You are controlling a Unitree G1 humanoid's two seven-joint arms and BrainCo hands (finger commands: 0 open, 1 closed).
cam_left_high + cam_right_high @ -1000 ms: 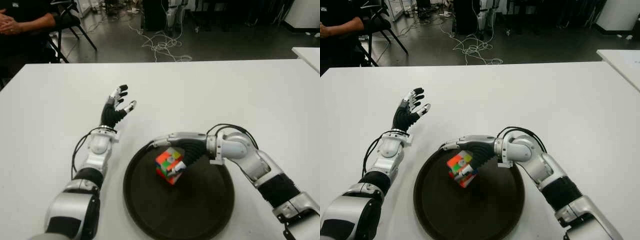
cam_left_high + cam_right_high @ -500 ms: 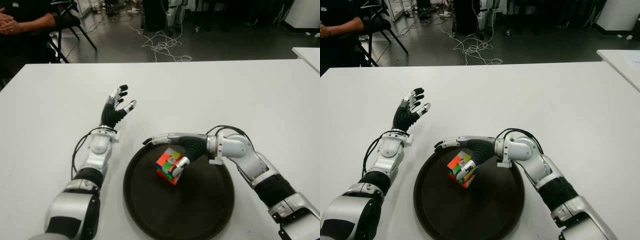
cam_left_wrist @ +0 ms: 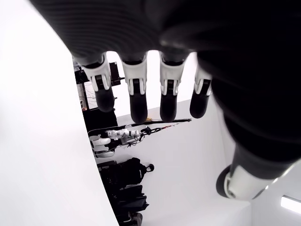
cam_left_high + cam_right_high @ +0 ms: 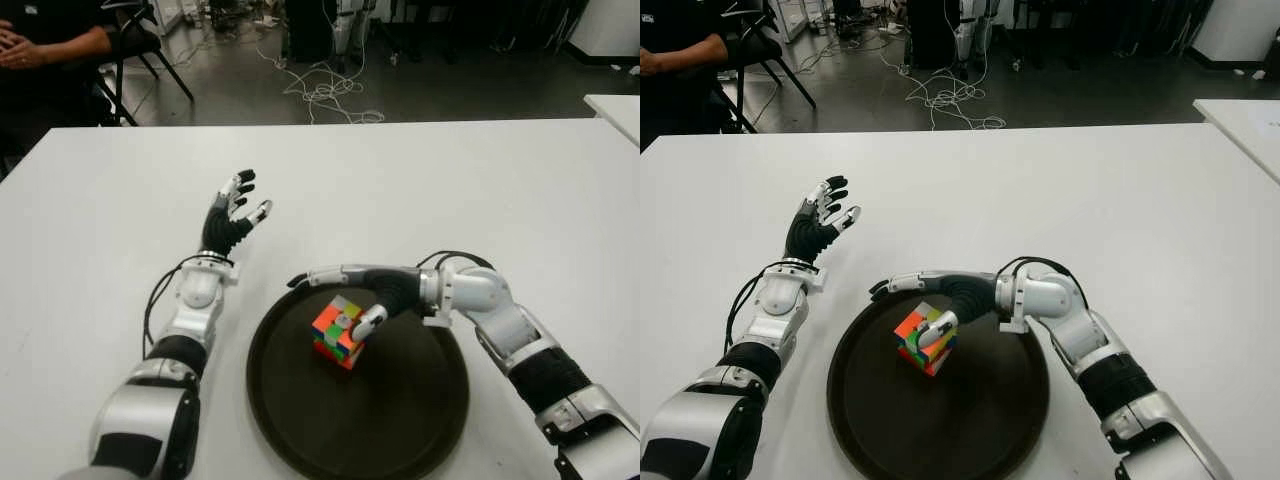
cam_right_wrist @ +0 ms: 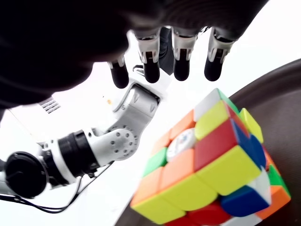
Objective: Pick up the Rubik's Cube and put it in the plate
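Observation:
The Rubik's Cube (image 4: pixel 336 334) sits flat inside the dark round plate (image 4: pixel 400 405), in its upper left part. My right hand (image 4: pixel 333 300) is over the cube with its fingers (image 5: pixel 181 56) stretched straight out past it and apart. The thumb tip (image 4: pixel 366 321) is at the cube's right side. In the right wrist view the cube (image 5: pixel 211 160) lies clear of the spread fingers. My left hand (image 4: pixel 236 205) shows to the left of the plate above the white table (image 4: pixel 450 190), fingers (image 3: pixel 136 89) spread and holding nothing.
A seated person (image 4: pixel 50 40) and a chair (image 4: pixel 150 45) are beyond the table's far left corner. Cables (image 4: pixel 325 90) lie on the floor behind. A second white table (image 4: pixel 615 105) shows at the far right.
My right hand's fingers have uncurled from the cube and straightened, and the forearm has drawn slightly to the right. The cube stays in the plate. The left arm has not moved.

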